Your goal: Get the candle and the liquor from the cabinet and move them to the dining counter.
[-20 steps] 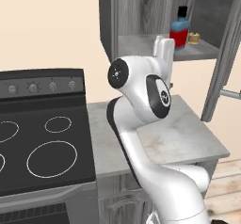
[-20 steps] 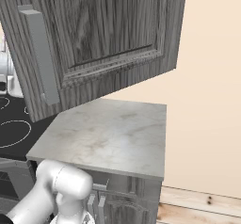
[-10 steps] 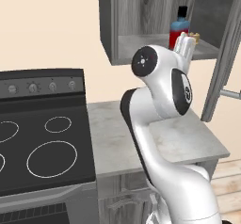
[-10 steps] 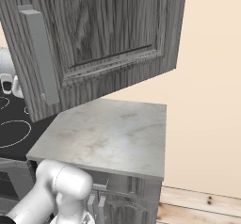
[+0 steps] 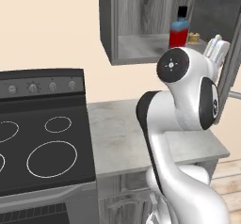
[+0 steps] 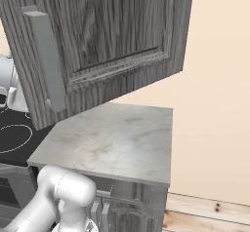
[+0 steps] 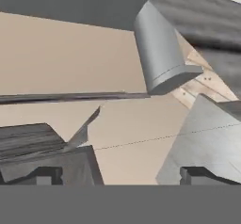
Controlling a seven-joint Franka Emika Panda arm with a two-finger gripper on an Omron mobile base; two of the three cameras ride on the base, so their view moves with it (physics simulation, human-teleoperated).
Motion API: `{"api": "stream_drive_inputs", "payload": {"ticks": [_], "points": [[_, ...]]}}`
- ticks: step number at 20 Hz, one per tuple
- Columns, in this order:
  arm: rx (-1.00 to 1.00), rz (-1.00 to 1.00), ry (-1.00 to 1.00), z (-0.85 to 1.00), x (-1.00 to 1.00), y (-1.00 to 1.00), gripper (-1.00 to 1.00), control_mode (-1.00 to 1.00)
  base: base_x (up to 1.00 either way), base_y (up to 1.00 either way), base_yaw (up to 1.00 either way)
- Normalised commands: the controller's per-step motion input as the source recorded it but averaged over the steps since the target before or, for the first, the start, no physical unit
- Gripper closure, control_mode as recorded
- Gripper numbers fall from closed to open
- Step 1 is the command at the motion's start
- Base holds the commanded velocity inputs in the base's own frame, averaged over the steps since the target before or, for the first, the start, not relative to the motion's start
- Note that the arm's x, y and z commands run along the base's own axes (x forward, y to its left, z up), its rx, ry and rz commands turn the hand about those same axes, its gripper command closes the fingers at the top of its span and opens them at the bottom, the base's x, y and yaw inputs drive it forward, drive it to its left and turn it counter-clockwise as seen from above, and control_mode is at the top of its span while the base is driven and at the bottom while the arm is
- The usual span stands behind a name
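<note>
Right now we are looking at the cabinet standing open in the upper right of the left base view, its dark grey wood-grain shell showing a pale shelf inside. On that shelf the liquor is standing upright, red below, light blue above, black cap on top, toward the right part of the opening. Just right of it a small tan object is sitting on the same shelf; we cannot tell what it is. Our white arm is rising through the right half of that frame, its wrist lying below and right of the bottle, apart from it.

In the hand view, our gripper is holding its jaws wide apart with nothing between them, the two dark tips sitting far left and far right along the bottom. Above them the grey bar handle is slanting across the upper middle of the frame.

In the right base view, the panelled cabinet door is swinging out over the upper left, its vertical handle at the left edge. Below it the small marbled worktop is spreading across the centre, and the black stove is occupying the lower left of the left base view.
</note>
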Motion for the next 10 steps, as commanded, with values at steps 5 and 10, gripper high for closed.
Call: {"api": "stream_drive_inputs", "payload": {"ticks": [5, 10], "points": [[0.09, -0.16, -0.04, 0.12, -0.37, -0.5, -1.0, -1.0, 0.0, 0.0, 0.0], [0.09, -0.17, 0.0, 0.19, -0.36, -0.59, -1.0, -1.0, 0.0, 0.0, 0.0]]}}
